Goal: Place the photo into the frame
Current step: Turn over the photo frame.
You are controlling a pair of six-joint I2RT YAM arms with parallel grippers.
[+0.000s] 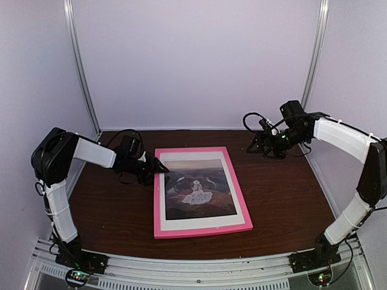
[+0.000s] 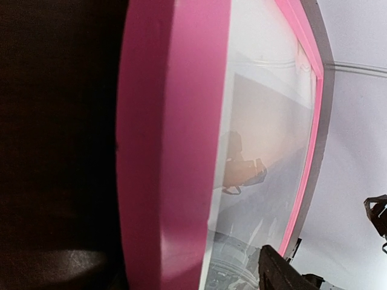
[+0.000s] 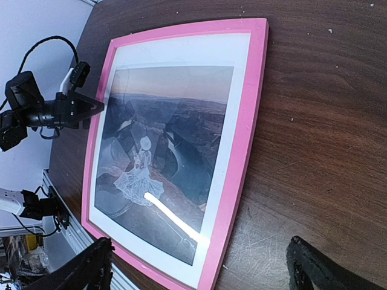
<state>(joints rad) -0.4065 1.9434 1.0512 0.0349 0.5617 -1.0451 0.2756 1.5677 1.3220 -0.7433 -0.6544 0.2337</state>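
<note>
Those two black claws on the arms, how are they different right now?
The left gripper has its tips at the left bar of the frame; the right gripper hangs far back, well clear of the frame. The right gripper's jaws are spread wide; the left gripper's look narrower from above. Both are black, and neither is lifting anything.

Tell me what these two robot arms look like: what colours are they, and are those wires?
The left arm and right arm both have white shells on their long segments and black joints. Yes, thin black cables loop by the wrists. The left gripper and right gripper are black, each with two tapered fingers. Lit circuit boards sit at the bases.
</note>
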